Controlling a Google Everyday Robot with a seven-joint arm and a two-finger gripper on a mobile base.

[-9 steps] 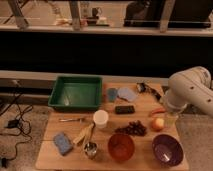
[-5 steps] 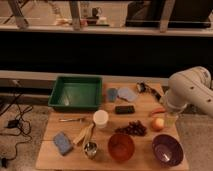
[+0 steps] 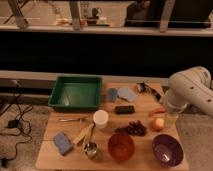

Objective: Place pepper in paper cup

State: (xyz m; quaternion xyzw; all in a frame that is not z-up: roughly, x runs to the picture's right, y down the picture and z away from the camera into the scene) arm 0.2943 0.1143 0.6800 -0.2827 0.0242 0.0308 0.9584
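The pepper (image 3: 158,111), small, slender and red, lies on the wooden table (image 3: 55,157) near its right edge, just above a round orange-yellow fruit (image 3: 158,124). The paper cup (image 3: 100,119), plain white, stands upright near the table's middle, well to the left of the pepper. My gripper (image 3: 171,118) hangs below the bulky white arm (image 3: 189,91) at the right side of the table, just right of the pepper and the fruit. Nothing shows in it.
A green tray (image 3: 75,92) sits at the back left. Dark grapes (image 3: 132,128), an orange bowl (image 3: 121,146), a purple bowl (image 3: 167,149), a metal cup (image 3: 90,148), a blue sponge (image 3: 63,142), a black block (image 3: 124,109) and blue cloths (image 3: 122,94) lie around.
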